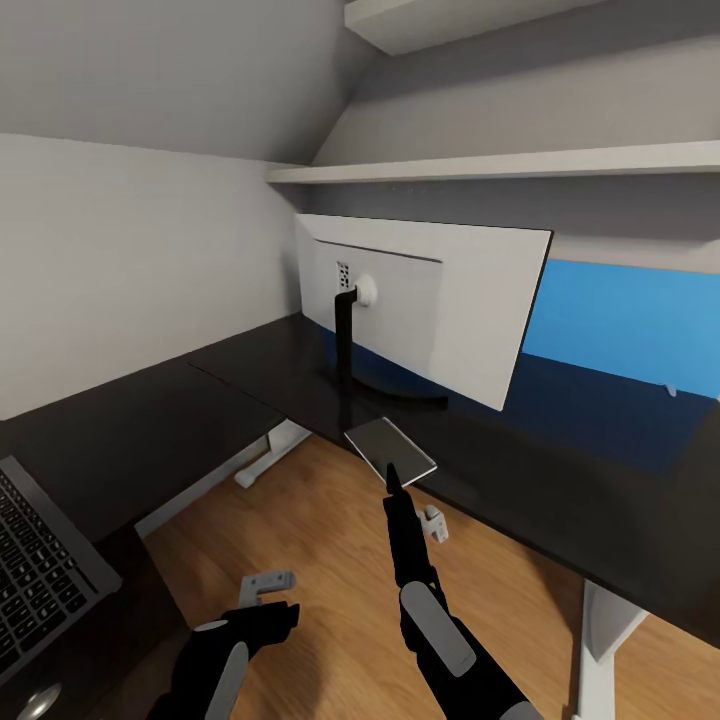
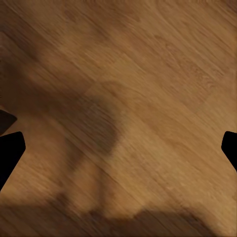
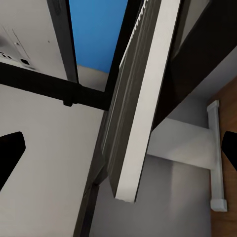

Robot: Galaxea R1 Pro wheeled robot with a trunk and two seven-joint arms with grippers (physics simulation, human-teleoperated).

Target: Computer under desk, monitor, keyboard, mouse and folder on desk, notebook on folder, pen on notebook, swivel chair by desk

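The monitor [image 1: 440, 300] stands on the black desk [image 1: 560, 470] with its white back and black stand [image 1: 345, 340] towards me. A thin grey slab [image 1: 385, 445] lies at the desk's front edge; in the right wrist view this slab [image 3: 143, 98] shows a ribbed face and looks like the folder or notebook. My right gripper [image 1: 392, 478] points at its near edge, open, with its fingers [image 3: 10, 153] spread wide to either side of the slab. My left gripper [image 1: 270, 605] hangs low over the wooden floor [image 2: 128, 74], open and holding nothing.
A keyboard sits on a dark surface at the near left. The L-shaped desk has white legs [image 1: 265, 450]. Small grey brackets [image 1: 432, 522] are part of my grippers. White shelves [image 1: 500, 162] run above the desk, and a blue panel [image 1: 630, 320] is behind it.
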